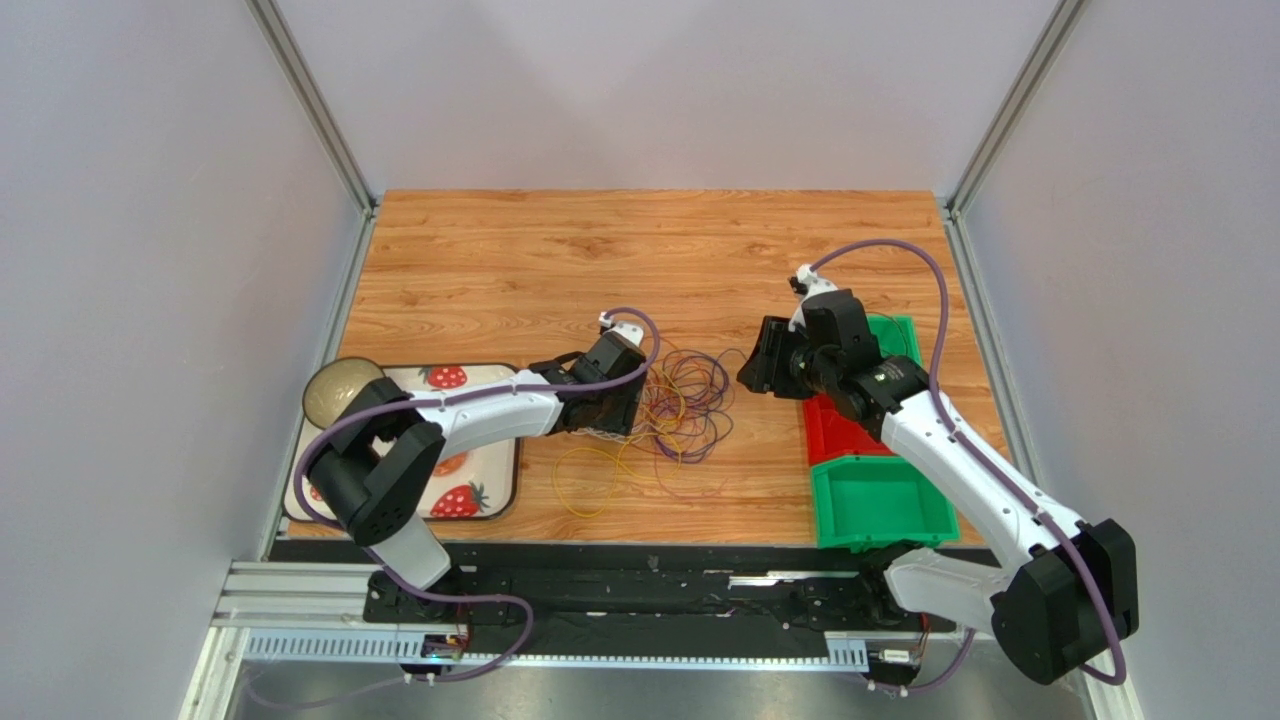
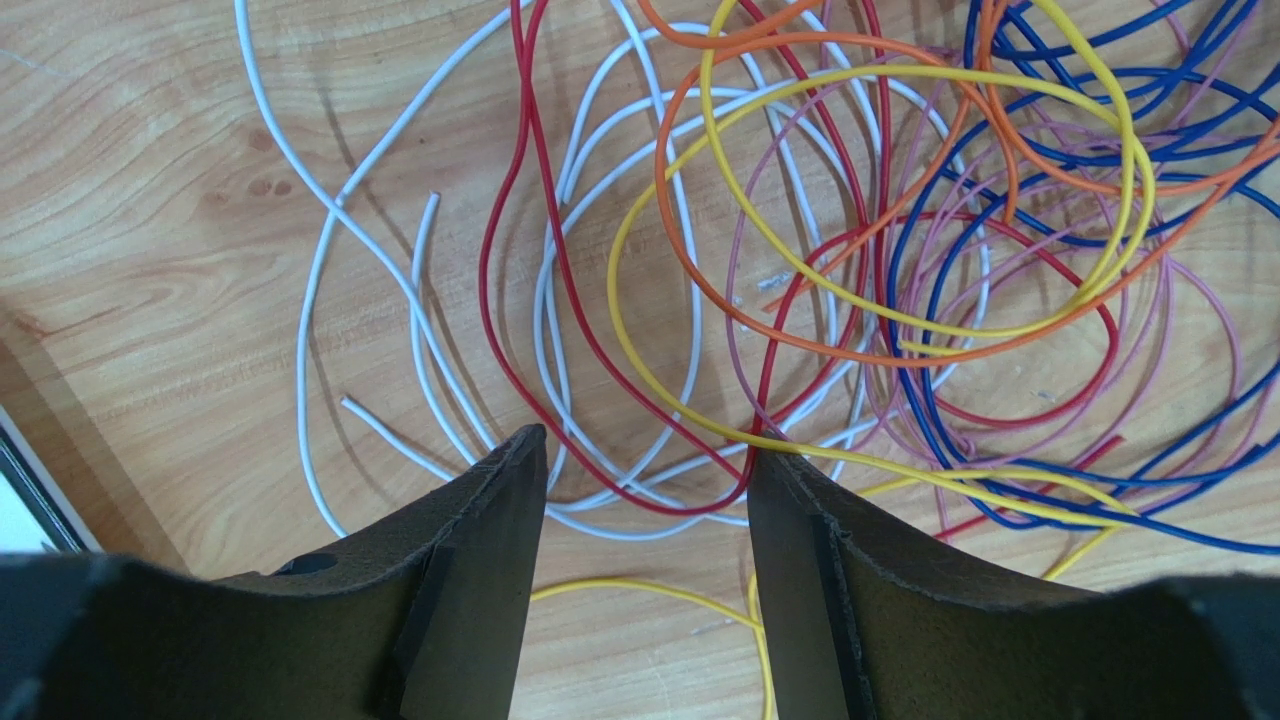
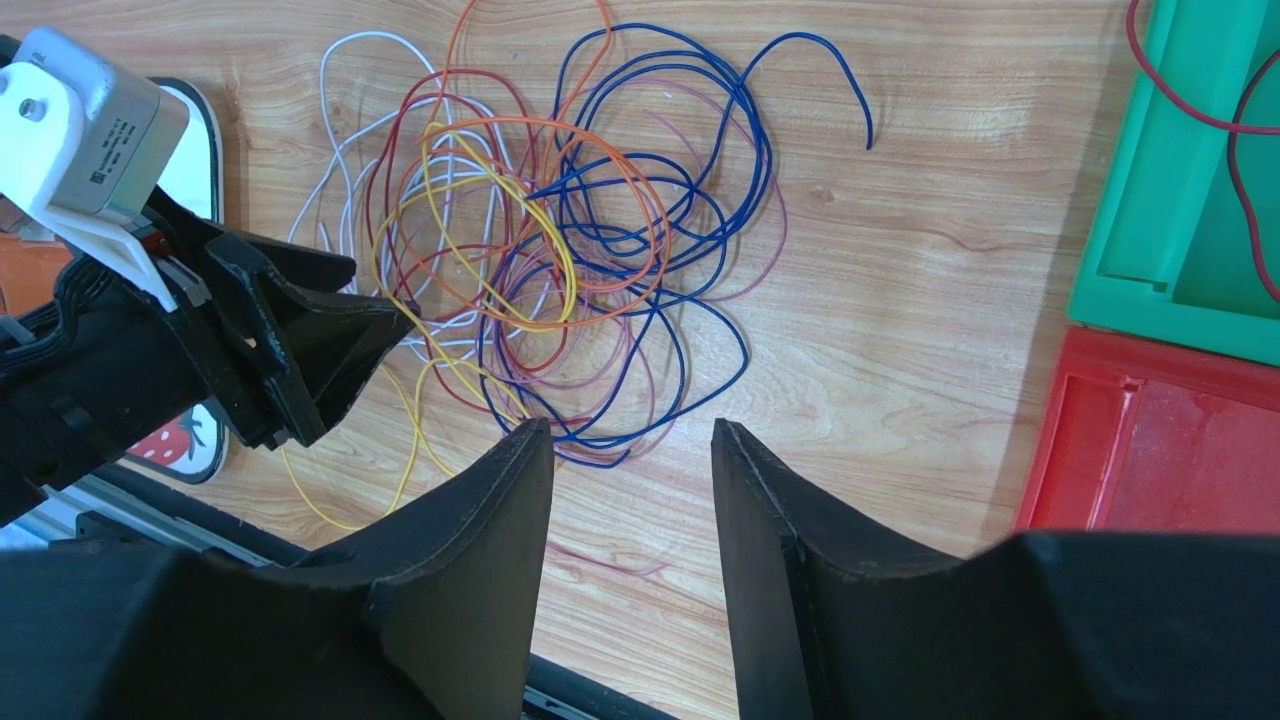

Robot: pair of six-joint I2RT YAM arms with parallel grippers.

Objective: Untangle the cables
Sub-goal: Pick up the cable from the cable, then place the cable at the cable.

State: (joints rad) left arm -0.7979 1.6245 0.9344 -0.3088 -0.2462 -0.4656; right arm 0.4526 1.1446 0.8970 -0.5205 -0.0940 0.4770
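Near the middle of the table (image 1: 496,255), a little toward its near edge, the cables (image 1: 679,405) lie in one loose heap with the colours crossing. I have the left gripper (image 2: 646,450) low at the heap's left side, fingers apart. Red and white loops lie between them, I think so that one strand can be picked out. The right gripper (image 3: 628,438) hovers at the right side, also apart and empty, probably ready to hold the rest.

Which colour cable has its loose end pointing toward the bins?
Blue cable; clearest in the right wrist view.
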